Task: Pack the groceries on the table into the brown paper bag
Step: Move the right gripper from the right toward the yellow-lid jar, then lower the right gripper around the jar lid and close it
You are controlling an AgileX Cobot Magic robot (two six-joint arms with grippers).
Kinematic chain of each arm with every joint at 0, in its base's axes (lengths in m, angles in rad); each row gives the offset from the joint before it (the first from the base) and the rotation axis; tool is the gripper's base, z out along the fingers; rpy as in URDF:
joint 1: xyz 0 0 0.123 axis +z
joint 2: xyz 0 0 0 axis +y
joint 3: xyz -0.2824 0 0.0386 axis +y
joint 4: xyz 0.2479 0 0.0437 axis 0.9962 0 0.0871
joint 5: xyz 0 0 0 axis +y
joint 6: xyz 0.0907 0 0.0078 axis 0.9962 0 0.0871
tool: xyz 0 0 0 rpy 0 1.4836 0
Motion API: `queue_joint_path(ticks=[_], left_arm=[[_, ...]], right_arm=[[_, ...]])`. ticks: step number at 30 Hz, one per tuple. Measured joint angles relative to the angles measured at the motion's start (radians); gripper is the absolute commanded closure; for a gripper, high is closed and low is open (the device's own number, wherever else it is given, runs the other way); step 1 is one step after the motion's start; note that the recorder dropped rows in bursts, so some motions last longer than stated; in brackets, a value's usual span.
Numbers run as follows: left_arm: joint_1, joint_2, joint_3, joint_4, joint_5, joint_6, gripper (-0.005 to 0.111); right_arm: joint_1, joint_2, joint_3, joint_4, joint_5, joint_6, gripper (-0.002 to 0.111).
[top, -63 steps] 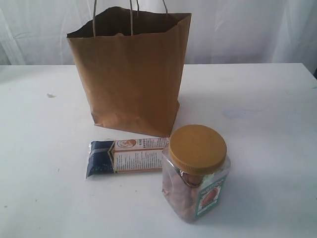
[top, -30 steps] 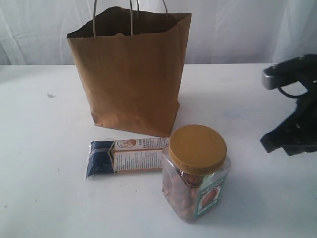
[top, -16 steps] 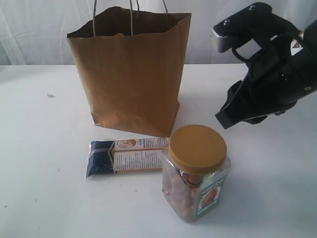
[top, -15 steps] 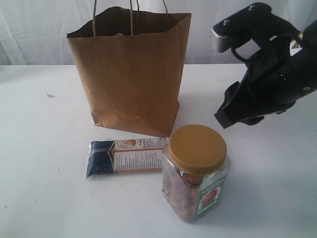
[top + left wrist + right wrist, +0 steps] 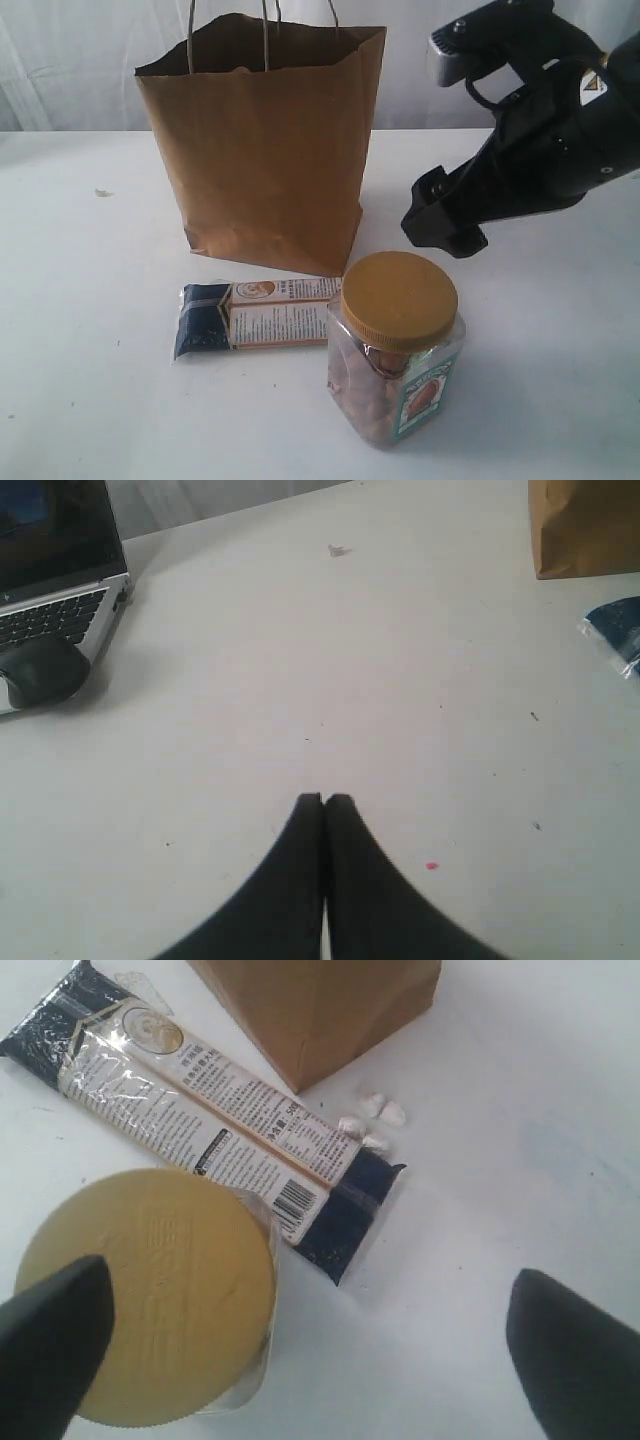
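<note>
Right jaws wide, left pinched.
The right gripper (image 5: 310, 1345) angles downward, fingers far apart; the left gripper (image 5: 325, 802) has fingertips pressed together.

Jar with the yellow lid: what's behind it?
The long packet lies just behind the jar. Its far end is hidden in the exterior view, but the right wrist view shows it is navy. The paper bag stands farther back.
</note>
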Motion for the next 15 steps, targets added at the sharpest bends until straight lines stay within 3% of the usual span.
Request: queue_joint_path(ticks=[10, 15], left_arm=[[0.000, 0.000, 0.000, 0.000, 0.000, 0.000, 0.107], [0.000, 0.000, 0.000, 0.000, 0.000, 0.000, 0.107]], right_arm=[[0.017, 0.009, 0.007, 0.199, 0.004, -0.066, 0.003], [0.043, 0.088, -0.035, 0.206, 0.101, -0.098, 0.003]])
